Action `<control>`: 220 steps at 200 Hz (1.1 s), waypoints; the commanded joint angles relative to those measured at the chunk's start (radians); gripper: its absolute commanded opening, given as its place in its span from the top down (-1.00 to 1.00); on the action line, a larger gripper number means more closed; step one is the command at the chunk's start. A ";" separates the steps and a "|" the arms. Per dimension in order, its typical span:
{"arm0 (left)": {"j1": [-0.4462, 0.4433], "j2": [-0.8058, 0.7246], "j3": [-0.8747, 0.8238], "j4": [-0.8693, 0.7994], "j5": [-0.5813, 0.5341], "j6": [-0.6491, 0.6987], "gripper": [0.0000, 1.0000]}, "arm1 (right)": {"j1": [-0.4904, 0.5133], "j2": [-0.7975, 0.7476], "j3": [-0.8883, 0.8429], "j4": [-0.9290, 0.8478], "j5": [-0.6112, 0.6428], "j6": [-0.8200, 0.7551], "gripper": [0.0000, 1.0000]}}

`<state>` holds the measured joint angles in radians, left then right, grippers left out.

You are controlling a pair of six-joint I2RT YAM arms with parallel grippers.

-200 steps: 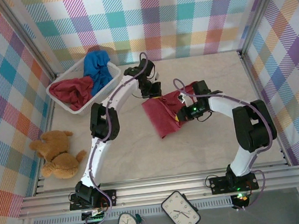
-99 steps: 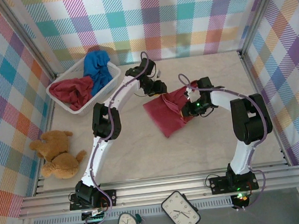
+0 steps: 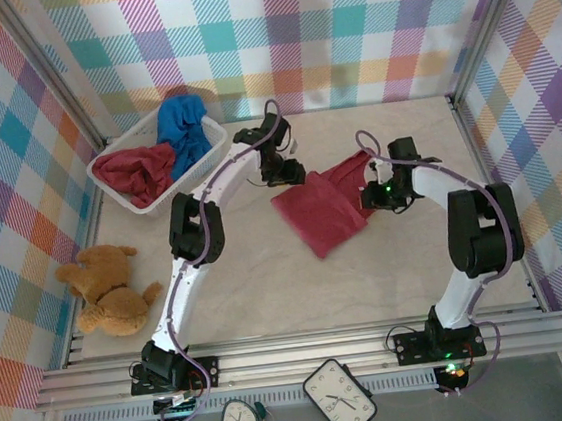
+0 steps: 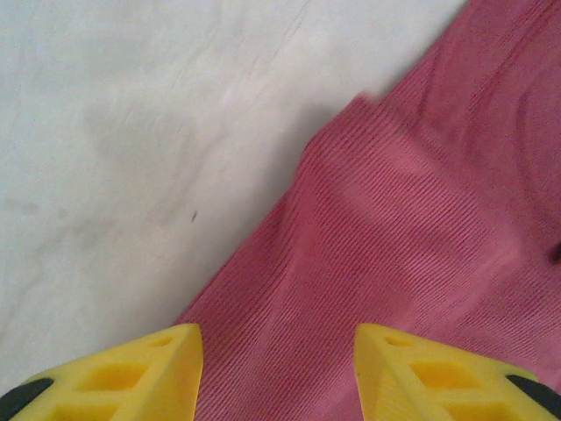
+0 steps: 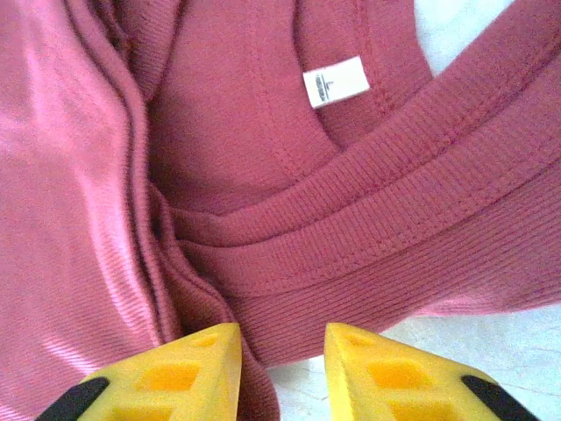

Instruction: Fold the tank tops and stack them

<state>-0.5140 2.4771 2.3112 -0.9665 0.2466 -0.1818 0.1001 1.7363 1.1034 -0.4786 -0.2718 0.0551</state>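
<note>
Your pale marbled tabletop (image 3: pixel 268 282) carries one dark red ribbed cloth tank top (image 3: pixel 321 211), folded flat, mid-table. The white mesh plastic basket (image 3: pixel 121 199) at far left holds the other dark red top (image 3: pixel 134 174) and the bright blue top (image 3: pixel 182 125). Your left gripper (image 4: pixel 276 351) sits over the folded top's edge, jaws well apart, gripping nothing. Your right gripper (image 5: pixel 282 346) is at the neckline end, jaws narrowly parted, with a cloth fold just ahead of the gap, not pinched. The small white label (image 5: pixel 336 86) shows inside the neck.

White label (image 5: pixel 336 81) print too small to read; dark red tank top (image 5: pixel 263 175) runs off both wrist frames; left fingers (image 4: pixel 123 377) cropped at bottom edge.
</note>
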 commanded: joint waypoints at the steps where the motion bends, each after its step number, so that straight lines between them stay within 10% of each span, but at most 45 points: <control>1: 0.015 -0.087 -0.096 -0.051 -0.061 0.054 0.02 | 0.020 -0.097 -0.029 0.015 -0.045 -0.044 0.31; 109: 0.064 -0.188 -0.357 -0.007 -0.067 0.077 0.01 | 0.530 -0.191 -0.205 0.224 0.151 -0.138 0.03; 220: 0.074 -0.101 -0.325 0.052 0.024 0.030 0.26 | 0.673 0.009 -0.073 0.147 0.430 -0.206 0.03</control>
<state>-0.4515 2.3489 1.9705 -0.9115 0.2535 -0.1440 0.7555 1.7214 0.9928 -0.2924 0.0834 -0.1436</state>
